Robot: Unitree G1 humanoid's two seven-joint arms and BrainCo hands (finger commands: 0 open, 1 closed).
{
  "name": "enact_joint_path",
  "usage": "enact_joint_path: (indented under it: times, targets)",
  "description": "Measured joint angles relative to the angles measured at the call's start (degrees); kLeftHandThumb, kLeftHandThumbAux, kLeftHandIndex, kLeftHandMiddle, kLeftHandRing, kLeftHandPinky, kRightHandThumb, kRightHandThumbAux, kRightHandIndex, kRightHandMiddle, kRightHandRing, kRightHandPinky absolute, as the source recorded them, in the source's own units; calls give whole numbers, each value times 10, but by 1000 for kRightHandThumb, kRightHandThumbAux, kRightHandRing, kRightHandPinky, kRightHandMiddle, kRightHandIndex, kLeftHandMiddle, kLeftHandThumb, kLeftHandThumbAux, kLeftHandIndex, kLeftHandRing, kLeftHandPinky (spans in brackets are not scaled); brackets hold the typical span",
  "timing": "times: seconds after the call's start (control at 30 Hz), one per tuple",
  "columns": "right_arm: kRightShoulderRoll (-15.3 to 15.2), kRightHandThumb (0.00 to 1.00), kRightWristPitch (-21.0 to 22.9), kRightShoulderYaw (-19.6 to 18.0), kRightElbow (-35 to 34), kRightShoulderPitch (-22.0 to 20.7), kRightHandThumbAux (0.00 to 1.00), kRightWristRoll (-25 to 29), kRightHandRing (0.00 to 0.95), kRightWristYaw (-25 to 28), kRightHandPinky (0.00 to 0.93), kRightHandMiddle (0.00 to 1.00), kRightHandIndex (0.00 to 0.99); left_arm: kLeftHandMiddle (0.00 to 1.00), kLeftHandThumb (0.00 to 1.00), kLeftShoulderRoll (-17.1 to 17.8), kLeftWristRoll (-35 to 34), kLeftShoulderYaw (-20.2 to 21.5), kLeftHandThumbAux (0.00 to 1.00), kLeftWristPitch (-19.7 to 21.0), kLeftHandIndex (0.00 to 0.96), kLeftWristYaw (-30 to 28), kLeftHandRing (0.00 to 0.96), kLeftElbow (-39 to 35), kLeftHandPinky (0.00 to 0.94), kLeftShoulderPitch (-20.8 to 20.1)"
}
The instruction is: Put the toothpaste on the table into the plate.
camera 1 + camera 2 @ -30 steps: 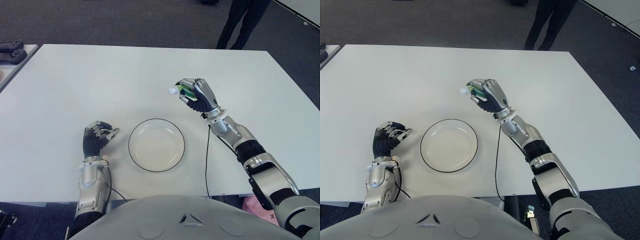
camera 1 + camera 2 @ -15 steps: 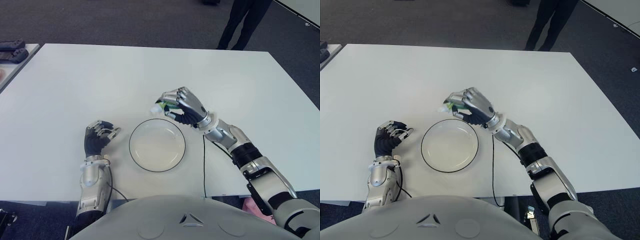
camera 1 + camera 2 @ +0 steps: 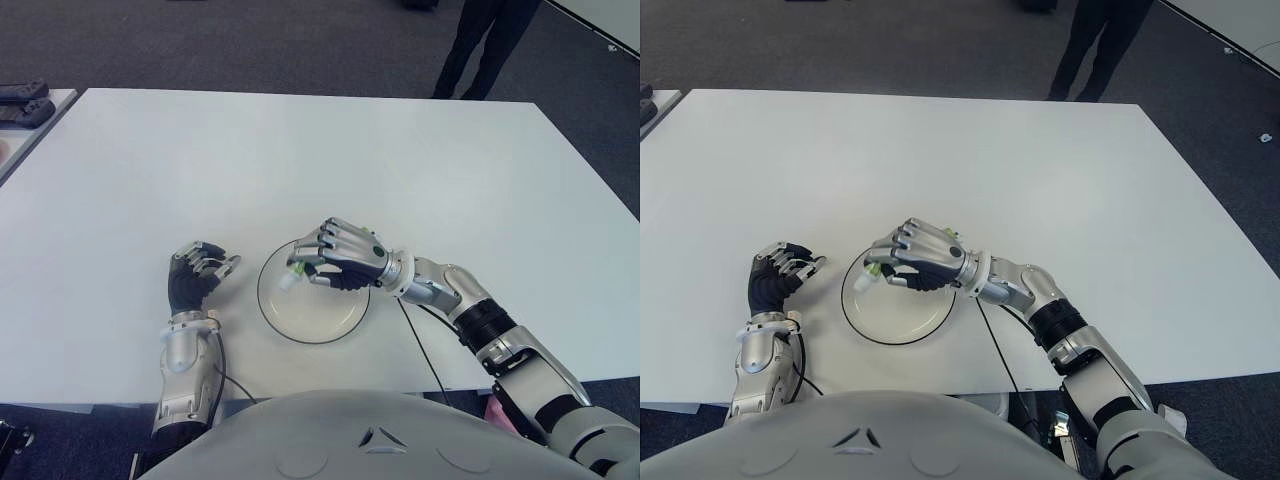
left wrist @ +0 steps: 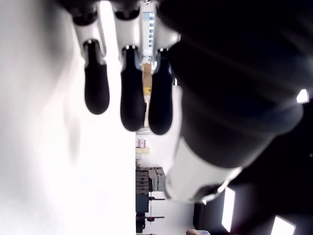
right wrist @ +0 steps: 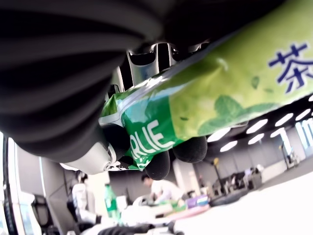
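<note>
My right hand (image 3: 335, 262) hovers palm down over the white plate (image 3: 345, 318) with the dark rim, near the table's front edge. It is shut on a green toothpaste tube (image 5: 205, 98); the tube's white cap (image 3: 290, 281) sticks out to the left, pointing down over the plate's left part. In the right wrist view the green tube lies pressed under the curled fingers (image 5: 73, 63). My left hand (image 3: 197, 274) shows to the left of the plate, fingers curled, holding nothing.
The white table (image 3: 300, 160) stretches far behind the plate. A person's legs (image 3: 478, 40) stand beyond its far edge. Dark objects (image 3: 22, 100) lie on a side surface at the far left. A black cable (image 3: 425, 350) hangs from my right forearm.
My right hand has carried the toothpaste from behind and to the right of the plate toward me and leftward, turning palm down over the plate. The left hand has not moved.
</note>
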Motion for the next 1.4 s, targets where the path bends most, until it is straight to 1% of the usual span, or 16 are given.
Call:
enact_joint_path:
  times: [0.2,0.3,0.5,0.63,0.83,0.87,0.9,0.93,0.97,1.0,1.03,1.07,1.1,1.13,1.23,1.4]
  targets:
    - [-9,717,9,25,-6,-9,713,-3,894,92,892,892,441,560,54,-1,4,-1,998,0,580,2,563,-2,549,1]
    - [-10,715,15,32,-7,-12,713,-16,894,115,891,895,441,563,53,-2,5,-1,998,0,580,2,569,-3,555,2]
    - [-9,712,31,45,-5,-12,715,-52,899,112,896,908,440,562,33,-1,5,-1,998,2,578,2,570,-4,540,3]
    - [-8,711,42,49,1,-11,715,-74,902,93,896,917,440,551,27,-1,4,-1,998,3,571,1,555,-4,526,4]
    - [-3,703,50,51,15,-11,717,-76,824,72,804,842,440,549,21,3,3,-1,998,3,569,-1,553,-3,531,4]
    - [-1,696,50,51,19,-11,718,-73,666,73,669,680,433,547,21,4,2,-1,998,3,570,-2,550,-3,528,4]
    - [1,692,48,51,26,-11,719,-66,563,74,581,574,429,547,21,4,1,-1,998,2,571,-2,548,-3,526,3]
    - [3,598,45,52,32,-10,688,-55,474,77,499,489,385,546,25,4,0,-1,998,1,571,-2,547,-2,526,3]
    - [5,452,40,52,39,-10,644,-41,342,82,376,363,319,546,31,4,-1,-1,998,-1,572,-2,546,-2,525,3]
    - [6,358,36,52,45,-10,617,-29,258,88,298,283,277,545,36,4,-1,-1,998,-3,572,-2,545,-1,525,3]
    - [6,316,34,52,48,-10,596,-21,211,93,254,234,238,544,37,4,-1,-1,998,-4,572,-2,544,-1,524,3]
    - [7,246,33,52,50,-10,540,-14,135,100,162,149,152,543,47,4,-1,-1,998,-5,571,-2,543,0,522,3]
    - [7,200,33,51,50,-10,504,-9,86,104,103,95,97,542,53,4,-1,-1,998,-6,571,-2,543,0,522,3]
    - [6,169,33,51,50,-10,460,-7,55,107,66,61,62,541,57,4,-1,-1,998,-6,569,-2,542,0,522,3]
    - [5,126,38,48,44,-7,386,-9,17,108,21,19,20,541,60,3,-1,-1,998,-6,567,-2,545,0,528,2]
    - [0,89,49,45,29,-4,338,-17,2,102,3,3,3,543,58,3,-1,-1,998,-5,568,-2,550,0,539,1]
